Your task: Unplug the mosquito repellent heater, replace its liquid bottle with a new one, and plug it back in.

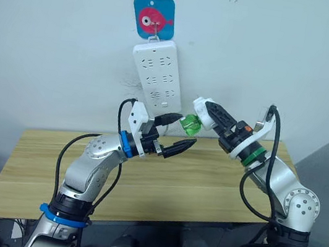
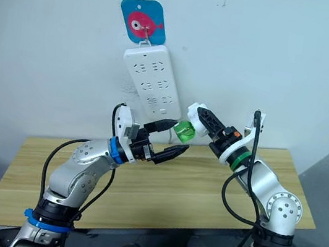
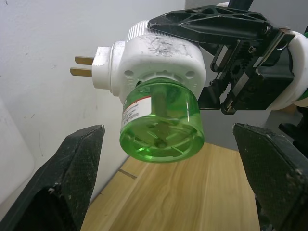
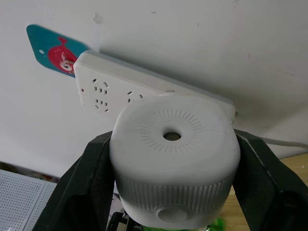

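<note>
A light wooden table is standing against a pale wall, and both arms are reaching over it.

On the wall, a long white power strip is hanging at a slight tilt from a hook on a blue square plaque with a pink fish. All of its sockets that show are sitting empty, and a white cable is running off from its lower end.

The right gripper is holding the mosquito repellent heater up in the air in front of the wall, just to the right of the strip's lower end and well above the tabletop. Its two black fingers are clamping the white rounded body on opposite sides. In the right wrist view the heater's domed top, with a small centre hole ringed by fine radial slits, is sitting between the fingers. The two metal prongs are pointing free toward the wall, touching nothing.

A green translucent liquid bottle is sitting in the heater's socket, with a wick showing through its centre and a small printed label on its side.

The left gripper is hovering just beside the bottle with its jaws spread wide; its fingers are flanking the bottle's base, apart from it.
</note>
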`<state>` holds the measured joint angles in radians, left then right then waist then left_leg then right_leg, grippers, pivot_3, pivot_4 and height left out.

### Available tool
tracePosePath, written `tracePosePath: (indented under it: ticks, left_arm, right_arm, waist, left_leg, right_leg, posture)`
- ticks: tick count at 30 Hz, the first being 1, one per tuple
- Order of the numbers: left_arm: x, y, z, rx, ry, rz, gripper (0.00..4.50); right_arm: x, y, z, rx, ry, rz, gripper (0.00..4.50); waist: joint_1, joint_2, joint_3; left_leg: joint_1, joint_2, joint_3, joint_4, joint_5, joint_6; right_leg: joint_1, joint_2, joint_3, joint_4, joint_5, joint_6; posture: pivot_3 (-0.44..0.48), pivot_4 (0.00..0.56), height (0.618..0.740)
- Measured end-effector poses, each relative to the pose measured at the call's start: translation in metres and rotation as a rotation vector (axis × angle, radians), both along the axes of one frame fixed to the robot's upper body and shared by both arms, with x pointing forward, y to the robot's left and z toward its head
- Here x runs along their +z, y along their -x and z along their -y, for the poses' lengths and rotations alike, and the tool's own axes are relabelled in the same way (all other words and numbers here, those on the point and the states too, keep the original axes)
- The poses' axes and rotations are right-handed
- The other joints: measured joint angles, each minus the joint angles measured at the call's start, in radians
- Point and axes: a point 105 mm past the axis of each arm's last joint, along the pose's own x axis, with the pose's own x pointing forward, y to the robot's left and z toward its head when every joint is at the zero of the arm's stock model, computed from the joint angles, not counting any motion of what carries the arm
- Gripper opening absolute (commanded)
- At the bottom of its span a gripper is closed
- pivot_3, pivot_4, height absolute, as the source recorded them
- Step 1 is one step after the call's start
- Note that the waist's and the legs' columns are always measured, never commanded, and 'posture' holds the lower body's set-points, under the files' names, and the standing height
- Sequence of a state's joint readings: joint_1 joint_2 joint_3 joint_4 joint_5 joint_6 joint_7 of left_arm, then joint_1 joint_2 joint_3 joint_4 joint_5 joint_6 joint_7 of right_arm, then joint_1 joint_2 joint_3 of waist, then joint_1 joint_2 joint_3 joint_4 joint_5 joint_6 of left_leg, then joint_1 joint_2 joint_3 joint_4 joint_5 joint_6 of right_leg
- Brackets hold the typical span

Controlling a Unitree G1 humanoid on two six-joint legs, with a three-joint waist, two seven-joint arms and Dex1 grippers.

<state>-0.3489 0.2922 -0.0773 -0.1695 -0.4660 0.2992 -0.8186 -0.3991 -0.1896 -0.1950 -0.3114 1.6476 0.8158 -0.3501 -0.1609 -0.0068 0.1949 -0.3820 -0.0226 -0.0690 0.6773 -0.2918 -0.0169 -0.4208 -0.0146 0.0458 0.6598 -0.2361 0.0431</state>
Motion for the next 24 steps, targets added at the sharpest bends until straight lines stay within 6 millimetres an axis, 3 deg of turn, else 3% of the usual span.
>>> tracePosePath:
  ticks: [3, 8, 9, 19, 20, 23, 24]
  left_arm:
    - [-0.002, -0.001, 0.004, -0.006, 0.017, -0.006, 3.91]
    - [0.001, -0.005, 0.008, -0.003, 0.028, 0.012, 2.34]
    - [0.000, -0.006, 0.009, -0.004, 0.028, 0.012, 2.24]
    - [0.002, -0.007, 0.016, -0.021, 0.033, 0.014, 2.24]
    - [0.002, -0.007, 0.016, -0.022, 0.030, 0.015, 2.24]
    - [0.004, -0.007, 0.015, -0.026, 0.020, 0.028, 2.24]
    - [0.004, -0.006, 0.014, -0.028, 0.015, 0.031, 2.24]
  right_arm:
    - [-0.001, 0.002, -0.004, 0.011, -0.002, -0.006, 2.95]
    - [0.001, 0.005, -0.004, 0.013, -0.011, 0.004, 2.95]
    - [0.001, 0.005, -0.004, 0.007, -0.014, 0.001, 2.95]
    - [0.001, 0.007, -0.001, -0.005, -0.006, 0.000, 2.95]
    - [0.001, 0.008, -0.001, -0.004, -0.002, 0.001, 3.69]
    - [-0.006, 0.013, 0.001, 0.006, 0.025, -0.015, 4.50]
    - [-0.007, 0.014, 0.003, 0.005, 0.029, -0.018, 4.50]
  waist:
    - [0.000, 0.000, 0.000]
    - [0.000, 0.000, 0.000]
    - [0.000, 0.000, 0.000]
    - [0.000, 0.000, 0.000]
    - [0.000, 0.000, 0.000]
    - [0.002, 0.000, 0.000]
    - [0.002, 0.000, 0.000]
  left_leg:
    - [0.000, 0.000, 0.000, 0.000, 0.000, 0.000]
    - [0.000, 0.000, 0.000, 0.000, 0.000, 0.000]
    - [0.000, 0.000, 0.000, 0.000, 0.000, 0.000]
    - [0.000, 0.000, 0.000, 0.000, 0.000, 0.000]
    - [0.000, 0.000, 0.000, 0.000, 0.000, 0.000]
    - [-0.001, 0.000, -0.001, 0.000, 0.000, 0.000]
    - [-0.001, 0.000, -0.001, 0.000, 0.000, 0.000]
  right_leg:
    - [0.000, 0.000, 0.000, 0.000, 0.000, 0.000]
    - [0.000, 0.000, 0.000, 0.000, 0.000, 0.000]
    - [0.000, 0.000, 0.000, 0.000, 0.000, 0.001]
    - [0.000, 0.000, 0.001, 0.000, -0.003, 0.005]
    - [0.000, 0.000, 0.001, 0.000, -0.003, 0.005]
    - [0.000, 0.000, 0.001, 0.000, -0.003, 0.005]
    - [0.000, 0.000, 0.001, 0.000, -0.003, 0.005]
  posture:
    - [-0.202, 0.193, 0.740]
    - [-0.205, 0.191, 0.740]
    - [-0.206, 0.190, 0.740]
    - [-0.205, 0.181, 0.740]
    - [-0.203, 0.180, 0.740]
    - [-0.199, 0.179, 0.740]
    - [-0.197, 0.178, 0.740]
